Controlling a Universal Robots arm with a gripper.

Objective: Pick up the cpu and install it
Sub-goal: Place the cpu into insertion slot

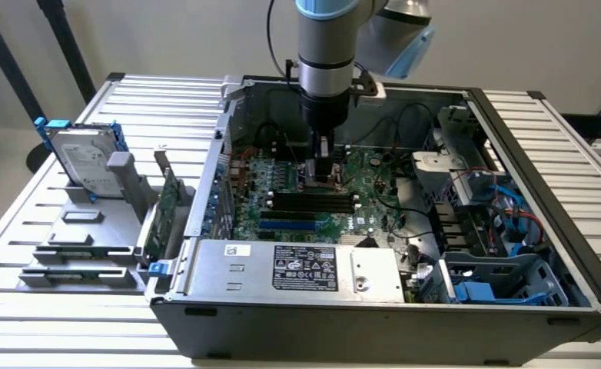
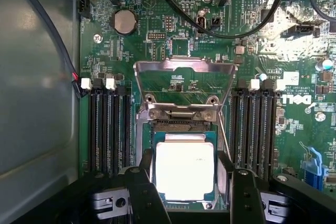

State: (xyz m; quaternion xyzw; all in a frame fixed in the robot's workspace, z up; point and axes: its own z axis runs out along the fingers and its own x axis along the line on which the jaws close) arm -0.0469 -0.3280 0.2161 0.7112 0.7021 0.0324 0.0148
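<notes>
Right now your gripper (image 2: pixel 186 157) is down inside the computer case (image 1: pixel 546 154), low over the middle of the motherboard (image 2: pixel 178 40). In the exterior view the arm comes in from above, near the case's far wall, and the gripper (image 1: pixel 324 173) hangs close to the board.

From the wrist view, the cpu (image 2: pixel 185 170) lies flat, silver top up, within the socket frame (image 2: pixel 181 125), and its sides look square to the frame. The socket sits between the two banks of memory slots (image 2: pixel 107 129), roughly midway between the board's side edges. The gripper brackets the chip on two opposite sides. It appears to be clamped on the chip's edges.

The load plate (image 2: pixel 184 66) is swung up and back toward the board's cabled edge. That leaves the socket open from above, which is presumably why the approach is straight down. Holding the chip by its side edges would also keep the contact face clear, which fits a level, unforced seating.

The plate is not yet lowered, so the install does not look finished.

Outside the case, on the bench (image 1: pixel 167 92) toward the exterior view's left edge, a hard drive (image 1: pixel 80 165) with blue rails stands in a grey rack, well apart from the work.
</notes>
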